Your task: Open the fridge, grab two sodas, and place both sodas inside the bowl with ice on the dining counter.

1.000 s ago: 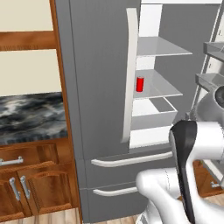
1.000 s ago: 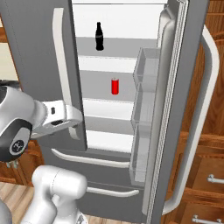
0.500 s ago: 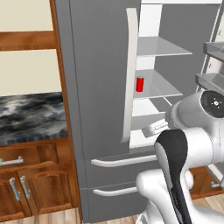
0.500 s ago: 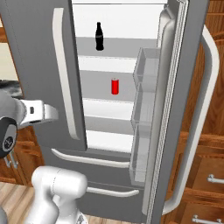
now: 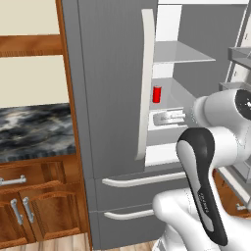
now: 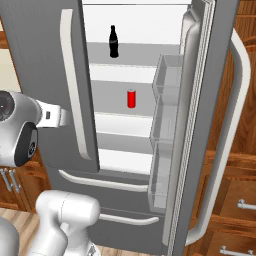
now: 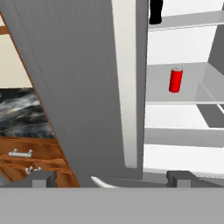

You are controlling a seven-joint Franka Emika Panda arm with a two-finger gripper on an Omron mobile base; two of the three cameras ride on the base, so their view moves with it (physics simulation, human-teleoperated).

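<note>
Fingers [image 7: 111, 178] spread, empty; soda [image 6: 114, 41] on upper fridge [image 6: 60, 45] shelf, well apart.

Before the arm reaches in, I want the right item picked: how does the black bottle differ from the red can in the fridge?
The black bottle is dark with a narrow neck; the red can is a plain red cylinder. The bottle looks taller than the can. The bottle stands on the upper shelf, the can one shelf lower and further right. Both stand upright inside the open fridge.
</note>
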